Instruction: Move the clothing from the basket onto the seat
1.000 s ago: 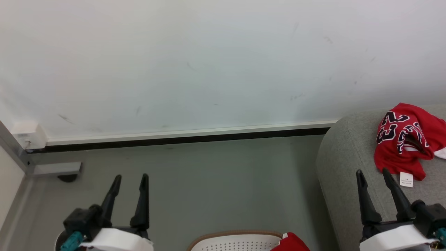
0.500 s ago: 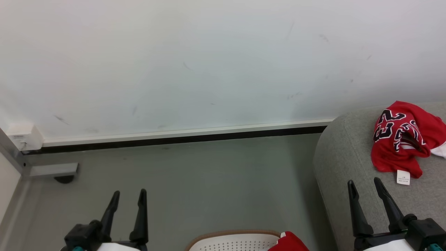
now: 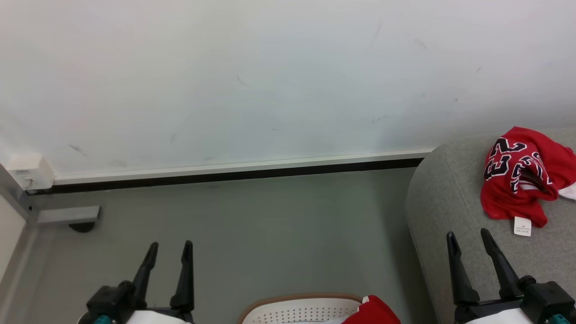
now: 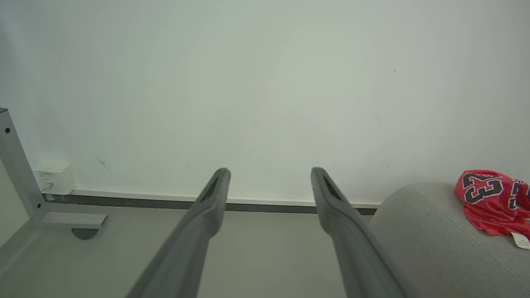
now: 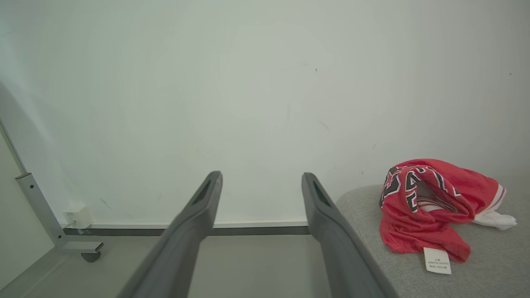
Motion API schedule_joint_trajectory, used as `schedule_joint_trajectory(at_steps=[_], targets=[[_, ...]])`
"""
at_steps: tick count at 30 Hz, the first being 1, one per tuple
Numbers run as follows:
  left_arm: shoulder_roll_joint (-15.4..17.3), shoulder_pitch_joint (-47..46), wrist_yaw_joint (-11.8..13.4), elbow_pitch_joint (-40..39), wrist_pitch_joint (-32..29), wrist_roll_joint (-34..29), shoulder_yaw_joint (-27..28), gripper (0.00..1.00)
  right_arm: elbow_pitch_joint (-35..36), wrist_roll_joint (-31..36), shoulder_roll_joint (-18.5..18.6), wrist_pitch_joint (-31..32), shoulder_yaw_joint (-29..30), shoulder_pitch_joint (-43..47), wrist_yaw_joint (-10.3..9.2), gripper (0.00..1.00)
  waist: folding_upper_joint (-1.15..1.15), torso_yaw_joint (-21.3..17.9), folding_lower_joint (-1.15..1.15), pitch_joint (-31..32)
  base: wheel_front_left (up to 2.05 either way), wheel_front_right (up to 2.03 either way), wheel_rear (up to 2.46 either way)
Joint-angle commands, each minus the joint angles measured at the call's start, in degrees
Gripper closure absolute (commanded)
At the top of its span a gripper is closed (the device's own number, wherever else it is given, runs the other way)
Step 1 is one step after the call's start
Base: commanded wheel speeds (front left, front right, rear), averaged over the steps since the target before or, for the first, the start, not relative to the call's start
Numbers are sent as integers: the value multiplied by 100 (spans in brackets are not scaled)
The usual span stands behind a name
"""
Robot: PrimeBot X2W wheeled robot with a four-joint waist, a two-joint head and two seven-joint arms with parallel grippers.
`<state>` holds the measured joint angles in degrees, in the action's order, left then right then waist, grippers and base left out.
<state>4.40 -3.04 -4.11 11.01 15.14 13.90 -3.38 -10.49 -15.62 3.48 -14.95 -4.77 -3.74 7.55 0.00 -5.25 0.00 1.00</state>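
A crumpled red jersey (image 3: 522,180) with the number 23 and a white tag lies on the grey seat (image 3: 450,202) at the right; it also shows as the jersey (image 5: 430,207) on the seat (image 5: 488,269) and the jersey (image 4: 492,203) on the seat (image 4: 434,244). The white basket (image 3: 297,310) with its tan rim peeks in at the bottom edge, with a second red garment (image 3: 375,312) over its right side. My left gripper (image 3: 170,246) is open over the floor, empty. My right gripper (image 3: 468,236) is open at the seat's near edge, empty.
A pale wall with a dark baseboard (image 3: 225,175) runs across the back. A grey metal frame leg with a caster (image 3: 67,218) and a white wall box (image 3: 29,173) stand at the left. Grey floor (image 3: 270,234) lies between them and the seat.
Both grippers have dropped lower in the head view and stay open. The whole picture has shifted slightly, so the camera moved; the jersey lies as before.
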Motion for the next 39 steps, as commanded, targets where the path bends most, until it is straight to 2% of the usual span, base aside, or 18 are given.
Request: schedule_joint_trajectory(at_steps=[1,10,22,28,39], targets=[[-20,-49,-42,21,1,-118,5,0,23,64,-8,-12,2,-42,-13,0,0,-14,0,-21,0,0,0],[-80,-325,-182,143,1,-190,-331,0,42,91,-29,-12,94,-171,-13,0,0,-234,0,-366,0,0,0],[83,-1273,-327,1003,-204,-170,-1092,0,301,102,-64,-12,301,-747,-13,0,0,-889,0,-1410,0,0,0],[287,-1842,-343,1597,-337,-299,-1753,0,550,-73,-70,-12,412,-1087,-13,0,0,-1126,0,-2049,0,0,0],[594,-2973,-336,2889,-701,61,-3329,0,969,-393,-72,-11,591,-1776,-13,0,0,-1460,0,-3059,0,0,0]])
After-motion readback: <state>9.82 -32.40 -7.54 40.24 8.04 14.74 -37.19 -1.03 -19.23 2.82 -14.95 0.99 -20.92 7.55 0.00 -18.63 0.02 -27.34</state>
